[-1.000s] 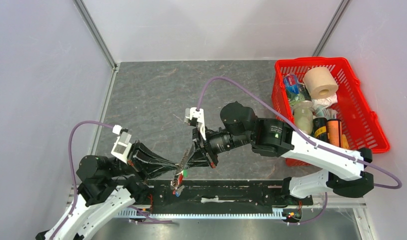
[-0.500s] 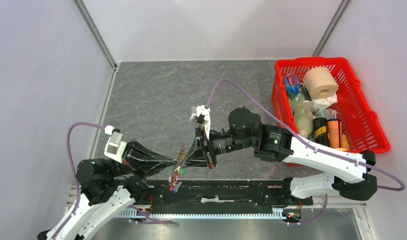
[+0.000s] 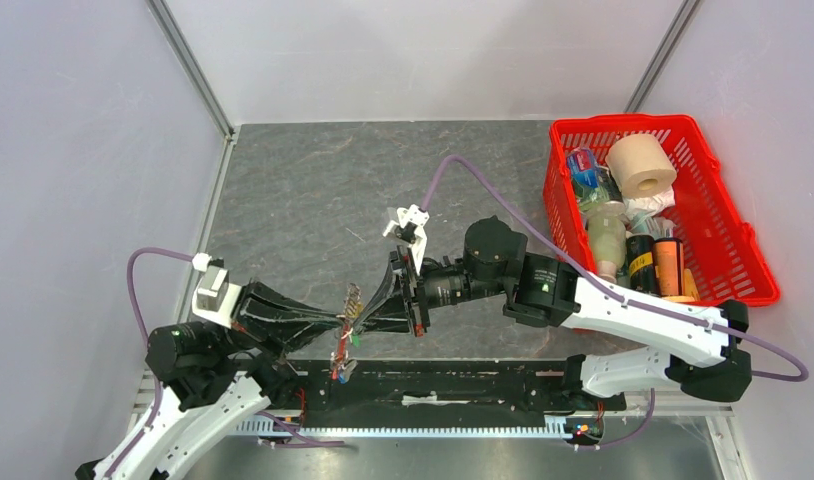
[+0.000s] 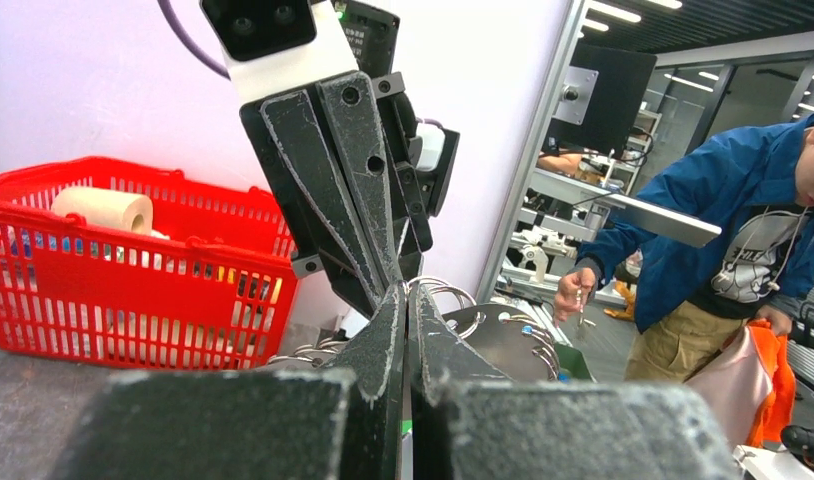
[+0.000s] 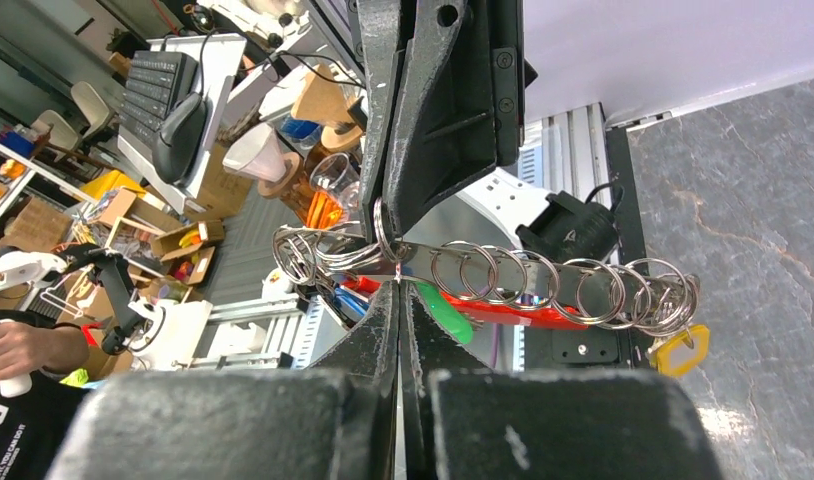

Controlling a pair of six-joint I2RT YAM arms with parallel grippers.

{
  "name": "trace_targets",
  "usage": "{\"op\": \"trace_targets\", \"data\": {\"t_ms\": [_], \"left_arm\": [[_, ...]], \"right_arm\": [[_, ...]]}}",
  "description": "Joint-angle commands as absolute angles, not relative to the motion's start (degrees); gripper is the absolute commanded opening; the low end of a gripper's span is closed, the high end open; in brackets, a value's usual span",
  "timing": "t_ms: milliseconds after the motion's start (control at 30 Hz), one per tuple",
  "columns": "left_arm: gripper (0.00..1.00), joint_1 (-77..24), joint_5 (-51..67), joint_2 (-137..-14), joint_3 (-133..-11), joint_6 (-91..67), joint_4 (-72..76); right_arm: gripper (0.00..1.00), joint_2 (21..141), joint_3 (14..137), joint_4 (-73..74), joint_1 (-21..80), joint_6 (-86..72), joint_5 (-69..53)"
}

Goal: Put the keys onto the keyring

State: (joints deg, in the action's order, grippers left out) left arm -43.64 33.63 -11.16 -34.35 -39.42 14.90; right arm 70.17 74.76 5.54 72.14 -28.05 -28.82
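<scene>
Grey stone-patterned table (image 3: 313, 200) seen from above, with a red basket (image 3: 743, 240) of household items at its far right. Two black-and-white robot arms reach toward each other and meet over the table's near edge, low in the middle of the view. The left gripper (image 3: 340, 321) and the right gripper (image 3: 367, 317) point tip to tip, and the keyring (image 3: 351, 298) is held in the air between them.

The right wrist camera shows the keyring (image 5: 543, 285) as a row of silver split rings strung along a flat metal strip, with a red oblong fob (image 5: 503, 312) just beneath it. Both pincers are narrow, their fingers pressed nearly together. The left one pinches a ring near the strip's left end. The right one nips the strip's lower edge close beside it.

Of the keys (image 5: 445, 325), only what appears to be a green plastic head shows plainly, hanging under the rings. A yellow tag (image 5: 678, 350) hangs at the strip's right end. The metal blades are too hidden to tell how many keys are already threaded.

The step in hand looks like the threading itself, with one arm steadying the bunch while the other works a ring. The next move likely calls for prying a split ring's coil apart and sliding a key's hole along it, without letting the bunch twist or slip from either grip.
</scene>
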Motion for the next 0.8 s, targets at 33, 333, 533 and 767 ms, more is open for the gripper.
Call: {"op": "trace_targets", "data": {"t_ms": [33,333,533,767], "left_arm": [[0.02,-43.6,29.9,-11.1,-33.8,-41.3,22.3],[0.02,-43.6,29.3,-12.0,-32.8,-42.0,26.3],[0.02,-43.6,30.3,-13.8,-33.1,-43.1,29.6],[0.02,-43.6,30.3,-14.1,-33.2,-43.8,31.4]], "right_arm": [[0.00,70.4,73.1,-2.4,72.4,-30.1,-31.4],[0.00,72.1,71.4,-9.8,72.4,-31.8,-31.0],[0.17,73.6,71.7,-10.2,72.4,-31.5,-30.9],[0.23,72.9,72.1,-8.9,72.3,-30.2,-29.3]]}}
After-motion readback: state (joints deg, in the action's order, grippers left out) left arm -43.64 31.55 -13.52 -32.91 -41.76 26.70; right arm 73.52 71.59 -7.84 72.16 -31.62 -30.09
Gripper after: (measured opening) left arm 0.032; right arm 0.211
